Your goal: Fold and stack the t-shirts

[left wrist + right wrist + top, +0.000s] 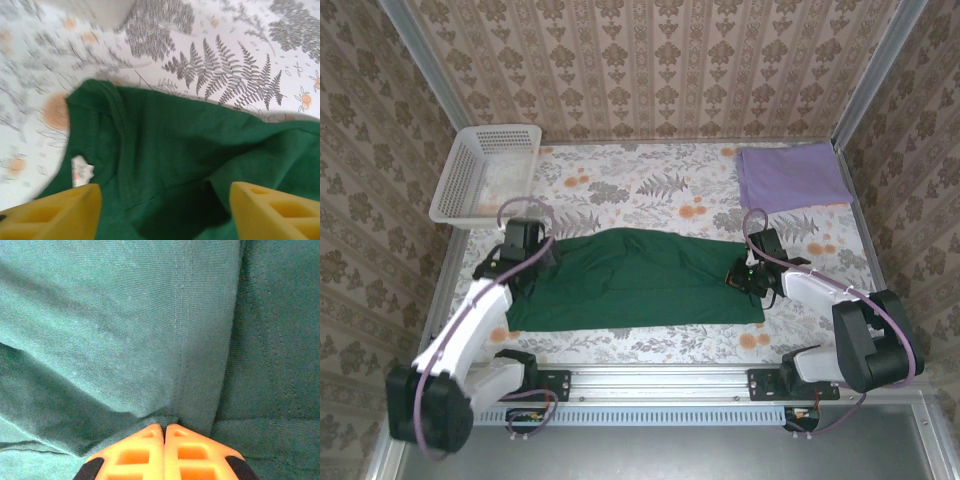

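One-sided dragging is risked: the plain dark green cloth t-shirt (635, 280) is pinched at three o'clock by the right gripper (164, 427), the left gripper (165, 195) spread.

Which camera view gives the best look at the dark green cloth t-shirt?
The top external view: there the dark green cloth t-shirt lies nearly whole on the flowered table. The left wrist view gives its collar and white label; the right wrist view gives a close patch of fabric with a seam.

One dark green t-shirt (635, 280) spread flat in the middle, lilac t-shirt (792, 175) folded, far right corner
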